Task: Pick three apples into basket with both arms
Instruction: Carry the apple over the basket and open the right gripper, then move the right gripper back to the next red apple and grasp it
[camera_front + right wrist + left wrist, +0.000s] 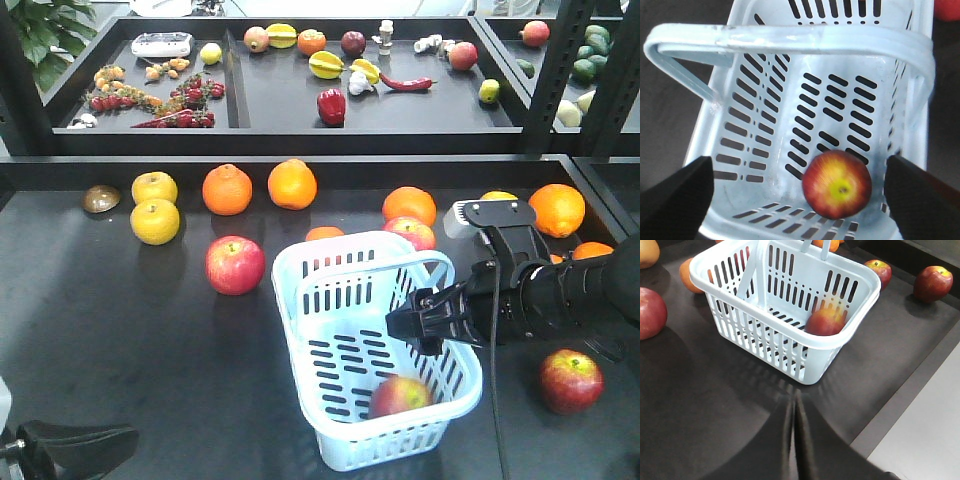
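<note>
Your dark table holds the basket directly beneath the right fingers. A dark apple sits to the right of them; a pink apple and oranges lie beyond their tips.

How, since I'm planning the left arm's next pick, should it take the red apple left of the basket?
Probably from straight above, the left gripper closing across the widest middle of the apple: it is round and sits alone on the table, with nothing touching either side.
</note>
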